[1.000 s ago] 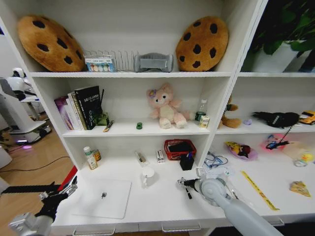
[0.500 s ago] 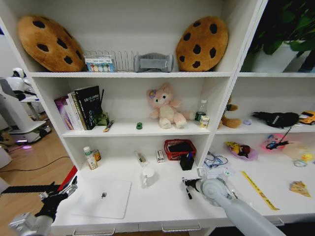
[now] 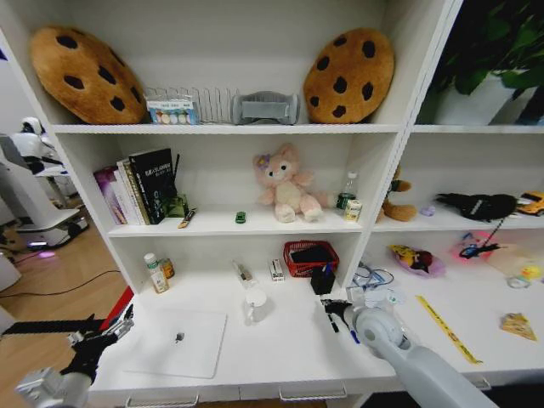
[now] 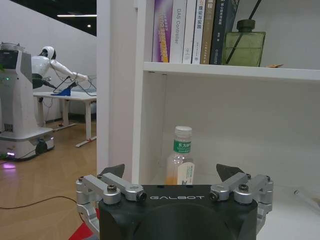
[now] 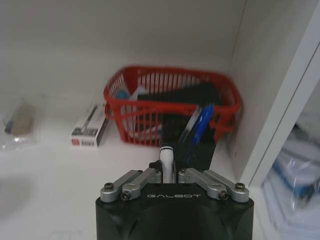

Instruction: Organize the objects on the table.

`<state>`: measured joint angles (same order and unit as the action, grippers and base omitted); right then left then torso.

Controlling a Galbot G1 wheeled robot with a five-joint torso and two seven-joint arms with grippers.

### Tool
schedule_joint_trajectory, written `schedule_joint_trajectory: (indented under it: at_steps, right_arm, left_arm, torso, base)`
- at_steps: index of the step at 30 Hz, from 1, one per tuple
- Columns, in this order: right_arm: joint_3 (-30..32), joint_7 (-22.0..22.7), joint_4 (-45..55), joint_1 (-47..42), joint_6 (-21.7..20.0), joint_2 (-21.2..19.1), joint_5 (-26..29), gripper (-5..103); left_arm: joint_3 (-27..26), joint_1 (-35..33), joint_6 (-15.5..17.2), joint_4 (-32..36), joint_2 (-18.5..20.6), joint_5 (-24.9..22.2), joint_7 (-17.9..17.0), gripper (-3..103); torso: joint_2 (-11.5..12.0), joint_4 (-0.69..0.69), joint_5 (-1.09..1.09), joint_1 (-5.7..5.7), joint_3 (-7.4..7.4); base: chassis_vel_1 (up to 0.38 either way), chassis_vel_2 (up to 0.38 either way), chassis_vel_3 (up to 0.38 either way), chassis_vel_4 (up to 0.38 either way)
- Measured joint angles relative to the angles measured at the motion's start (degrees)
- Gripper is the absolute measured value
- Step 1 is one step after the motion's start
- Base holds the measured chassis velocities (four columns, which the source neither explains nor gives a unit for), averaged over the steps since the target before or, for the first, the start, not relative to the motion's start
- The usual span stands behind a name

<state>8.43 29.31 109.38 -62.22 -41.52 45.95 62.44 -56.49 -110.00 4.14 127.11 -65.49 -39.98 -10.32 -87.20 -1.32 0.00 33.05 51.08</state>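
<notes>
The right gripper is shut on a pen and holds it just above the table, close to a small black cup with a blue pen in it. The pen looks thin, light and stiff, and a bit slippery, so I think it is best pinched around its middle, the way it is now, so it will not tip or slide out. The cup is narrow, so the pen may need to go in straight. Just behind the cup is a red basket with dark things inside, and a shelf wall stands right beside it, so there is not much room on that side. A small flat box lies on the table next to the basket. A white mug sits a little way to the left, and past it lies the shut laptop, near the front edge. The tiny green car is up on the shelf, next to a pink bear. The left gripper waits by the table's left end with its fingers wide open and nothing in them, facing a bottle.
</notes>
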Motion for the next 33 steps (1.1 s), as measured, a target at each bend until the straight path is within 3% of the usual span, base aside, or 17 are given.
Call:
schedule_joint_trajectory:
  at_steps: [2, 3, 6, 7, 9, 10, 12, 13, 14, 18, 33]
  right_arm:
    - [4.15, -3.47, 2.59, -2.37, 2.95, 0.6, -5.87, 10]
    - [4.15, -3.47, 2.59, -2.37, 2.95, 0.6, -5.87, 10]
    - [6.33, -14.14, 1.14, -3.79, 20.65, 1.29, -29.18, 10]
    - [6.33, -14.14, 1.14, -3.79, 20.65, 1.29, -29.18, 10]
    - [5.69, -18.29, -2.83, -2.55, 33.56, 2.68, -42.47, 10]
    - [5.69, -18.29, -2.83, -2.55, 33.56, 2.68, -42.47, 10]
    - [5.09, -19.27, -4.57, -1.66, 37.97, 3.59, -45.99, 10]
    - [4.31, -19.74, -7.18, -0.5, 42.83, 4.61, -48.54, 10]
    - [4.31, -19.74, -7.18, -0.5, 42.83, 4.61, -48.54, 10]
    - [2.22, -20.8, -15.36, 3.57, 49.76, 7.82, -50.34, 10]
    - [-2.02, -22.7, -27.87, 11.73, 54.46, 13.38, -49.89, 10]
  left_arm:
    - [0.0, 0.01, 0.0, 0.0, 0.0, 0.0, 0.0, 100]
    - [0.0, 0.01, 0.0, 0.0, 0.0, 0.0, 0.0, 100]
    - [0.0, 0.0, 0.0, 0.0, 0.0, 0.0, 0.0, 100]
    - [0.0, 0.0, 0.0, 0.0, 0.0, 0.0, 0.0, 100]
    - [0.0, 0.0, 0.0, 0.0, 0.0, 0.0, 0.0, 100]
    - [0.0, 0.0, 0.0, 0.0, 0.0, 0.0, 0.0, 100]
    - [0.0, 0.0, 0.0, 0.0, 0.0, 0.0, 0.0, 100]
    - [0.0, 0.0, 0.0, 0.0, 0.01, 0.0, 0.0, 100]
    - [0.0, 0.0, 0.0, 0.0, 0.01, 0.0, 0.0, 100]
    - [0.0, 0.0, 0.0, 0.0, 0.0, 0.0, 0.0, 100]
    - [0.0, 0.0, 0.0, 0.0, 0.0, 0.0, 0.0, 100]
  torso:
    - [0.0, 0.0, 0.0, 0.0, 0.0]
    - [0.0, 0.0, 0.0, 0.0, 0.0]
    - [0.0, 0.0, -0.01, 0.0, 0.0]
    - [0.0, 0.0, -0.01, 0.0, 0.0]
    - [0.0, 0.0, 0.0, 0.0, 0.0]
    - [0.0, 0.0, 0.0, 0.0, 0.0]
    - [0.0, 0.0, -0.01, 0.0, 0.0]
    - [0.0, 0.0, -0.01, 0.0, 0.0]
    - [0.0, 0.0, -0.01, 0.0, 0.0]
    - [0.0, -0.01, 0.0, 0.0, 0.0]
    - [0.0, 0.0, -0.01, 0.0, 0.0]
  base:
    - [0.0, 0.0, 0.0, 0.0]
    - [0.0, 0.0, 0.0, 0.0]
    - [0.0, 0.0, 0.0, 0.0]
    - [0.0, 0.0, 0.0, 0.0]
    - [0.0, 0.0, 0.0, 0.0]
    - [0.0, 0.0, 0.0, 0.0]
    - [0.0, 0.0, 0.0, 0.0]
    - [0.0, 0.0, 0.0, 0.0]
    - [0.0, 0.0, 0.0, 0.0]
    - [0.0, 0.0, 0.0, 0.0]
    - [0.0, 0.0, 0.0, 0.0]
